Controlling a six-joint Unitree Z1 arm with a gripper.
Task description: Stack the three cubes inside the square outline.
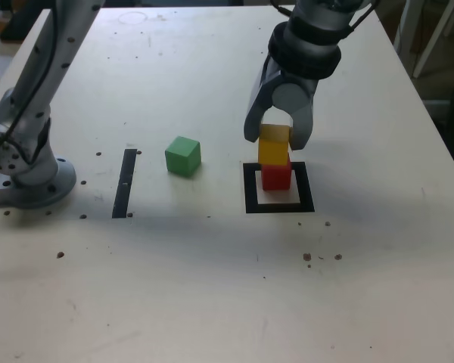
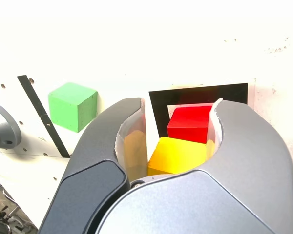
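Second layer in hand: the claw [image 1: 275, 143] grips the yellow block [image 1: 273, 150] above the red block [image 1: 276, 178], so align, settle gently, then release.

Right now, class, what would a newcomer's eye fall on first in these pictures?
Probably the yellow block between the gripper's fingers, at the red block inside the black square outline. Next, the lone green block, on the exterior view's left of the outline, between it and a straight black strip.
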